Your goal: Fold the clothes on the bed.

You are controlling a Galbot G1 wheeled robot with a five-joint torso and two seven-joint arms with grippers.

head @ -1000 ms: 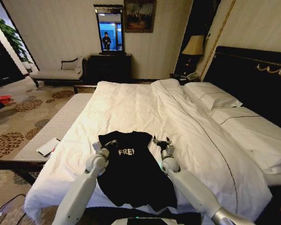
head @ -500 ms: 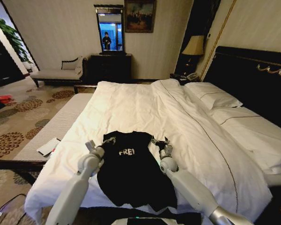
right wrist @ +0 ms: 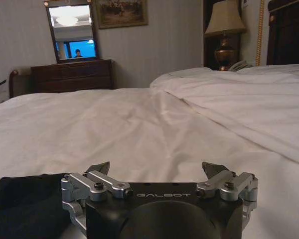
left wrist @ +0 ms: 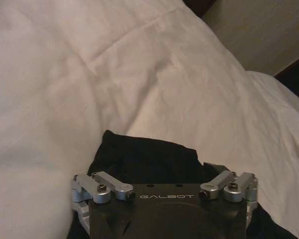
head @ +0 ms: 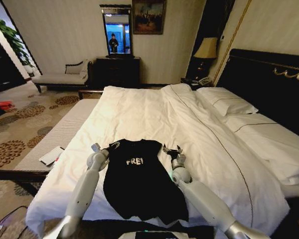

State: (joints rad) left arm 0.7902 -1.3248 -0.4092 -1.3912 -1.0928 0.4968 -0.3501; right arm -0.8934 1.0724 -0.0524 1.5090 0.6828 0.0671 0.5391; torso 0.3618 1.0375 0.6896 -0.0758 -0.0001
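Observation:
The clothes are one black T-shirt (head: 139, 181) with white lettering, lying flat near the side edge of the bed (head: 154, 112) closest to me, collar end away from me. My left gripper (head: 107, 148) sits at the shirt's left shoulder. In the left wrist view the left gripper (left wrist: 162, 169) hovers just over the black T-shirt (left wrist: 144, 157), jaws spread apart and holding nothing. My right gripper (head: 172, 150) rests on the white duvet just beyond the shirt's right shoulder. In the right wrist view the right gripper (right wrist: 155, 168) is open, with the T-shirt (right wrist: 25, 199) off to one side.
White pillows (head: 226, 102) lie against the dark headboard (head: 269, 74) on the right. A flat white object (head: 51, 156) lies on the striped mattress edge to the left. A pale chaise bench (head: 60, 77), a dark dresser (head: 117, 69) and a lamp (head: 206, 49) stand along the far wall.
My left arm shifted a little outward to the left, and its gripper opened at the shirt's left shoulder. The right gripper and the shirt have hardly moved.

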